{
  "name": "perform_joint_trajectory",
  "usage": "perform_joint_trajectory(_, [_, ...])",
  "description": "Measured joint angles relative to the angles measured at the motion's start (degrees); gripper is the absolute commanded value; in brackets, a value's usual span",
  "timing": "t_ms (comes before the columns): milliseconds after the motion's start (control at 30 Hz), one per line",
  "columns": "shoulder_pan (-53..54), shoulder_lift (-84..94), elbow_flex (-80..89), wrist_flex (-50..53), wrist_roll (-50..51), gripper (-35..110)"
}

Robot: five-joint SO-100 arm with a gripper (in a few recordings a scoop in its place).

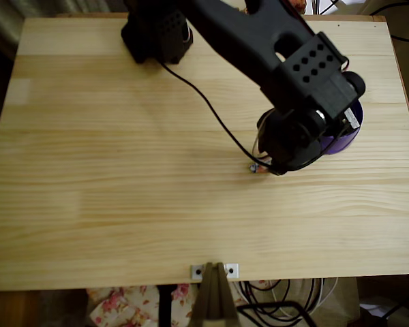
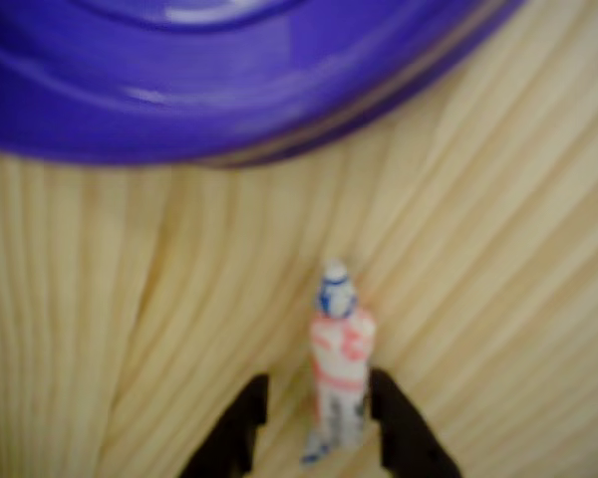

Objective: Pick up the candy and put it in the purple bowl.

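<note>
Candy (image 2: 339, 363) lies between the gripper's (image 2: 317, 418) parted, not-yet-touching fingertips beside the purple bowl (image 2: 229, 80); grasp step: closing appears next.

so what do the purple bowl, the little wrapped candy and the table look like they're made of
The round glossy purple bowl looks like moulded plastic: smooth, with bright highlights along its side. The small whitish candy with red and blue marks seems wrapped in thin printed film or paper with a twisted end; the blur leaves that open. The pale table looks like unvarnished or matt pine boards, with visible grain lines and board joints.
</note>
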Motion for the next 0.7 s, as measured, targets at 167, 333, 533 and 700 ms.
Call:
perform_joint_trajectory(167, [-0.44,-1.23,-2.9,-0.26,2.37,4])
perform_joint_trajectory(333, [-1.67,-1.58,-3.34,-0.18,3.87,1])
perform_joint_trajectory(533, [-2.55,-1.58,-3.34,-0.18,5.01,1])
perform_joint_trajectory(700, [-2.55,-4.31,-8.09,2.9,5.01,1])
